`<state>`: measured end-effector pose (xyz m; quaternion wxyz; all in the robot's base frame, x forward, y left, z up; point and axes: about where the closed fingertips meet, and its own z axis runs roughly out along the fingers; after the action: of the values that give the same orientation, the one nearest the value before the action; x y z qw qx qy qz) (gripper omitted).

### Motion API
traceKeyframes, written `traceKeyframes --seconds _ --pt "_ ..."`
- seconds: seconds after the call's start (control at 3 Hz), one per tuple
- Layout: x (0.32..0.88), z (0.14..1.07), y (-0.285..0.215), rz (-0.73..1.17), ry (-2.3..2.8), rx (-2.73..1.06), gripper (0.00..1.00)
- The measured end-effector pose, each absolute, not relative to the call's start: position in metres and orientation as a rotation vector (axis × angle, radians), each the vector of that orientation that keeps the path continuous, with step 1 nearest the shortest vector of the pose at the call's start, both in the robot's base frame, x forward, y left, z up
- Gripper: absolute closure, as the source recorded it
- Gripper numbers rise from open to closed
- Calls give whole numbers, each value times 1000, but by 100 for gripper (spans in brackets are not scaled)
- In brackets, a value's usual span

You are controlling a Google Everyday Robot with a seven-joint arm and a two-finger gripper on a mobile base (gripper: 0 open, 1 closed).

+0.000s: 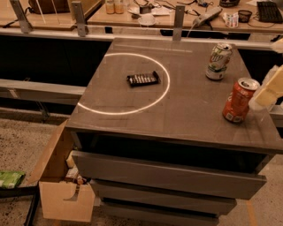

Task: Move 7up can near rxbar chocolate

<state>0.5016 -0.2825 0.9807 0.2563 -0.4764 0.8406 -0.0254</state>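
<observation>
The 7up can (218, 61), silver-white with green markings, stands upright at the back right of the grey table (177, 119). The rxbar chocolate (143, 79), a flat dark bar with a pale middle, lies inside a white ring (116, 111) marked on the table's left half. The can and the bar are well apart. My gripper (270, 89) shows as a pale cream shape at the right edge of the view, just right of an orange-red soda can (239, 100) and in front of and to the right of the 7up can. It holds nothing that I can see.
The orange-red can stands near the table's right front, between my gripper and the table's middle. Drawers (168, 174) sit under the tabletop. An open cardboard box (57, 181) is on the floor at the lower left. A cluttered counter (150, 13) runs behind the table.
</observation>
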Motion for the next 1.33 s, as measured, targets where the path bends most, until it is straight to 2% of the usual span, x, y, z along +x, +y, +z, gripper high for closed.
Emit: traceKeyframes --seconds 0.67,1.0,1.33 --pt "593 997 -359 90 2204 -715 0" --pt "633 1000 -377 167 2142 -484 0" --pt "642 1000 -379 180 2128 -436 0"
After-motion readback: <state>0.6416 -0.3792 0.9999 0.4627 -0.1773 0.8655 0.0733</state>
